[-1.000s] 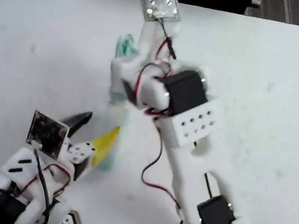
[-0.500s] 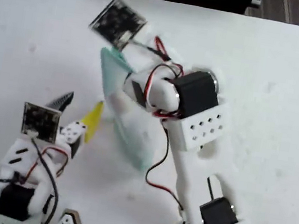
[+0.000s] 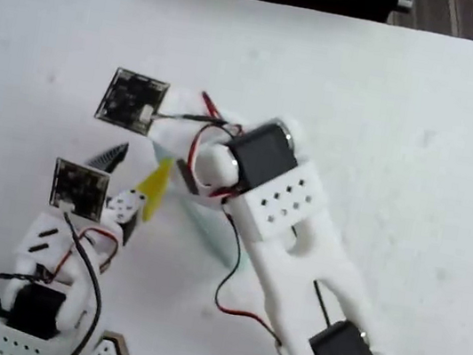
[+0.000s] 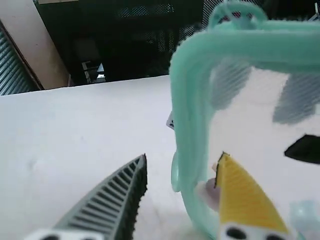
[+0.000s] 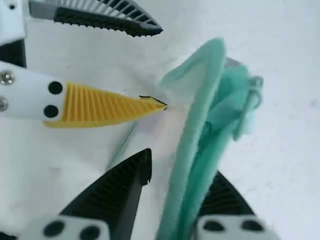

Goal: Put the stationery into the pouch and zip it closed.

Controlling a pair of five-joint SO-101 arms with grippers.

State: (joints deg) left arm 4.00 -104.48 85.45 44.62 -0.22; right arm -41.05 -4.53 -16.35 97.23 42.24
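Right gripper (image 5: 182, 165) is clamping the pouch (image 4: 183, 90) by its teal rim, w/ the rim running lengthwise btwn its black fingers. In the high view the pouch is lying centre-left, stretching toward lower right. Left gripper (image 3: 142, 161), lower left, is gaping wide, its yellow finger (image 5: 107, 107) touching the pouch's clear side just beside the rim. It's prob. the nearer one for working the opening.

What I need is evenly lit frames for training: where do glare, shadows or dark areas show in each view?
High view: the table is evenly bright, with only faint shadows beside the arms. Left wrist view: the room behind is dark against the bright table; grey patches mark the clear panel of the pouch, perhaps reflections. Right wrist view: the table is bright white, no hard shadows.
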